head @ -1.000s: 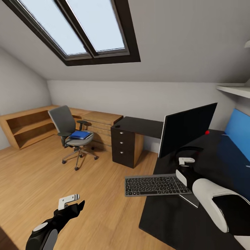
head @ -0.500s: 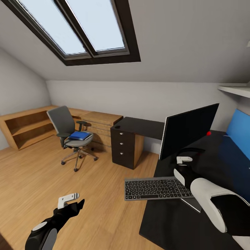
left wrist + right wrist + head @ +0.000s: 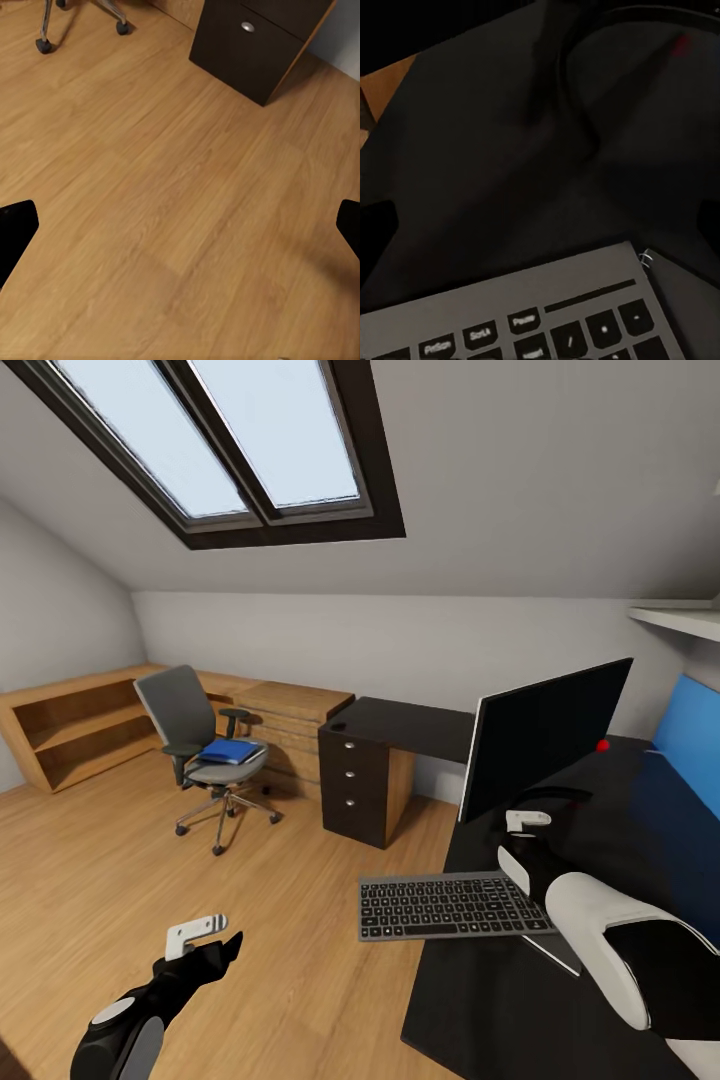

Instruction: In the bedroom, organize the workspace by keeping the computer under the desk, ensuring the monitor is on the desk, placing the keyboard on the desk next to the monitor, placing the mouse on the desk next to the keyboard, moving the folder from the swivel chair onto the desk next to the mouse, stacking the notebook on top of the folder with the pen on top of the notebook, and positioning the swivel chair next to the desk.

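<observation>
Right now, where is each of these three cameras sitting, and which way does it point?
Head view: high on the robot, facing the black-topped desk, wide black monitor and grey swivel chair; both arms show.
Left wrist view: on the left gripper, facing the wooden floor; dark fingertips at the edges.
Right wrist view: facing the silver-grey keyboard on the desk.
Shared: head and right wrist views both see the keyboard.

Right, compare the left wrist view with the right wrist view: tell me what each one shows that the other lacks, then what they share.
The left wrist view alone has the wood floor, the swivel chair's castors and the drawer unit with its knob. The right wrist view alone has the keyboard overlapping the notebook, and the monitor's round base. Both show part of the desk.
</observation>
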Robot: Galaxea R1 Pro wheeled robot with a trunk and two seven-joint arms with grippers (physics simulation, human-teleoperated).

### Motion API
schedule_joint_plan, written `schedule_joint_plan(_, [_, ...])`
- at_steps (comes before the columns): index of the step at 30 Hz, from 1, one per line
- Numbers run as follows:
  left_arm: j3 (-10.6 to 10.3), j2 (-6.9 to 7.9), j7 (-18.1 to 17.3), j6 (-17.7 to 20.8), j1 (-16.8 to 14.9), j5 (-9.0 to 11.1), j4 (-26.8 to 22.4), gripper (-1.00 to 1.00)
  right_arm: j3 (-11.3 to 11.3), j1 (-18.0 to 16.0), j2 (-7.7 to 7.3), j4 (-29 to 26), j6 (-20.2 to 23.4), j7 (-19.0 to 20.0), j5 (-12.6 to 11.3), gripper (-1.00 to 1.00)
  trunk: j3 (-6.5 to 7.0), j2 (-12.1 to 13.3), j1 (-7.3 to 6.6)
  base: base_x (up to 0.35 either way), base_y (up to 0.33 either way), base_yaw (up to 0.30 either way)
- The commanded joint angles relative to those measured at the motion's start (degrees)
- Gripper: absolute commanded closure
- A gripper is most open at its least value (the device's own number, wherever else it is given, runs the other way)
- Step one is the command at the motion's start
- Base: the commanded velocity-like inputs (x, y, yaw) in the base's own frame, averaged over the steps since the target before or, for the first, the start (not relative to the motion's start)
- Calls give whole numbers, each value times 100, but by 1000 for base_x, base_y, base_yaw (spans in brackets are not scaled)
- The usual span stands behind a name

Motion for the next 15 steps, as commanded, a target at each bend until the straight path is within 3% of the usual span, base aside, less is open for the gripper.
schedule_joint_plan(1, [-4,2,45,26,-3,61,-8,-100,51,-2,-3,-14,40,-25,-49,-100,-7,-4,2,208,0,0])
schedule_joint_plan(5, [-4,4,45,28,-3,61,-8,-100,39,-2,-3,-14,35,-25,-47,-100,-7,-4,2,129,0,0])
schedule_joint_plan(15, [-4,-10,45,27,-3,76,-198,-100,37,-2,-11,-1,39,-37,-24,-100,-7,-4,2,11,0,0])
